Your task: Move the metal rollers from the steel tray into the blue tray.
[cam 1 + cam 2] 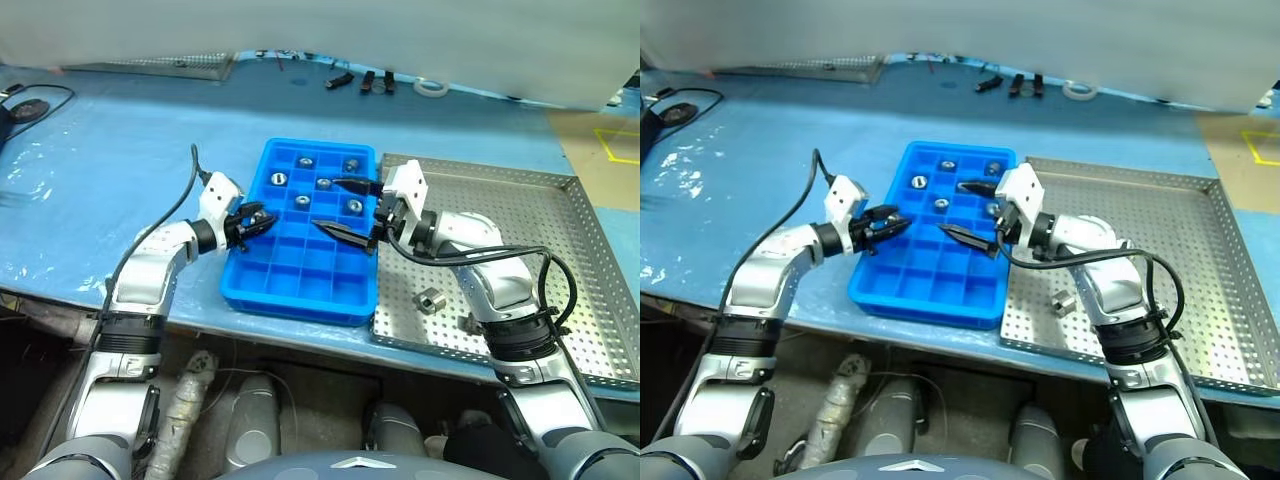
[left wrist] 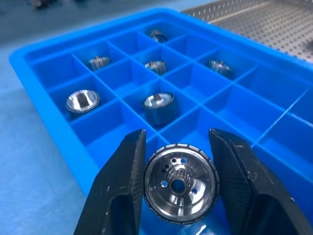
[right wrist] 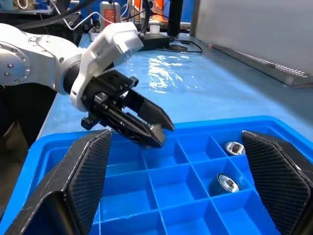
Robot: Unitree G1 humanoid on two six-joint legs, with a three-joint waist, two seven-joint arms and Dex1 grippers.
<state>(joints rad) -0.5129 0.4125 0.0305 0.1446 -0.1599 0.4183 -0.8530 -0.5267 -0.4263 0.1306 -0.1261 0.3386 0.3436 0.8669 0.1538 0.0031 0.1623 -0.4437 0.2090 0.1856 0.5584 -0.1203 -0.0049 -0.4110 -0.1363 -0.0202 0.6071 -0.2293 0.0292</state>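
Observation:
The blue tray (image 1: pixel 300 275) lies mid-table, with several metal rollers (image 1: pixel 302 201) in its far compartments. My left gripper (image 1: pixel 262 220) is shut on a metal roller (image 2: pixel 181 183) and hangs over the tray's left edge, pointing toward the right. My right gripper (image 1: pixel 326 204) is open over the tray's right half, pointing left at the other gripper, with nothing between its fingers (image 3: pixel 88 171). The steel tray (image 1: pixel 560 240) sits right beside the blue tray. One hex nut (image 1: pixel 430 299) lies on it near the front, next to my right forearm.
Black clips (image 1: pixel 365 82) and a white tape ring (image 1: pixel 431 88) lie at the table's far edge. A second perforated metal tray (image 1: pixel 170 65) sits at the far left. A black cable (image 1: pixel 30 108) runs along the left side. The table's front edge passes just below both trays.

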